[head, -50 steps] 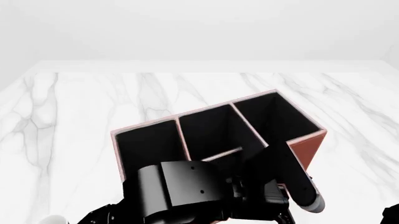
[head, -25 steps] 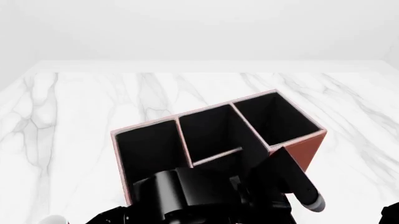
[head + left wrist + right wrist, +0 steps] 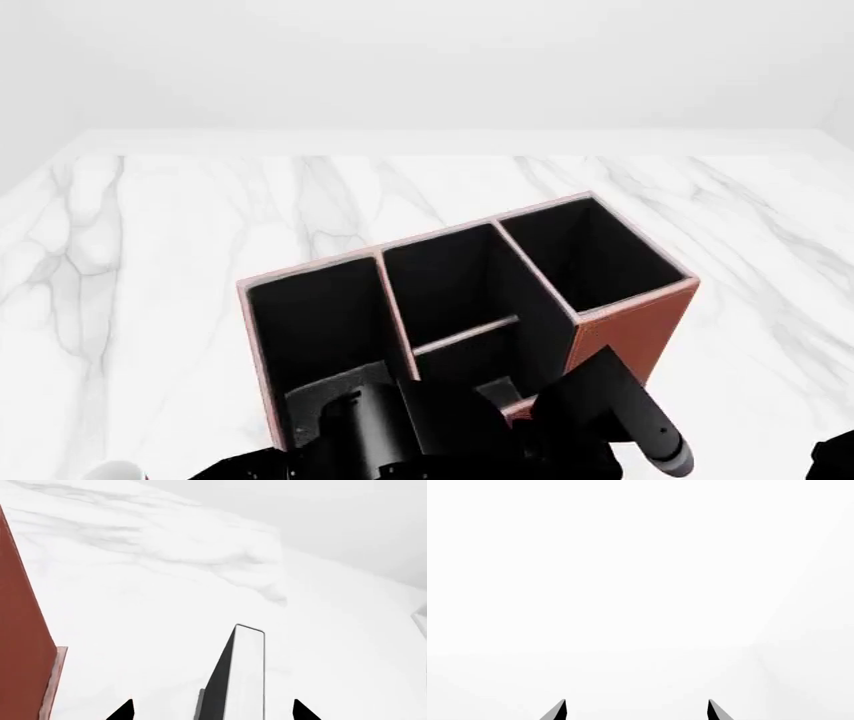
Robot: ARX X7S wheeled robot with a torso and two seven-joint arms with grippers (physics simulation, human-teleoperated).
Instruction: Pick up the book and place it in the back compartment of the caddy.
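The book shows in the left wrist view, a dark cover with a white page edge, lying between my left gripper's fingertips. Both tips stand clear of it with a gap on each side, so the jaws are open. The red-brown caddy stands mid-table, and its wall also shows in the left wrist view. A low cross divider splits its middle bay, and the small back compartment lies on the divider's far side. My left arm covers the caddy's near edge and hides the book in the head view. My right gripper is open and empty.
The white marble table runs around the caddy, and its far edge meets a plain wall. A dark arm part with a grey cap sticks out beside the caddy's near right corner. Part of my right arm shows at the bottom right.
My left arm has moved down towards the near edge in the head view. It uncovers more of the middle bay and the caddy's right section.
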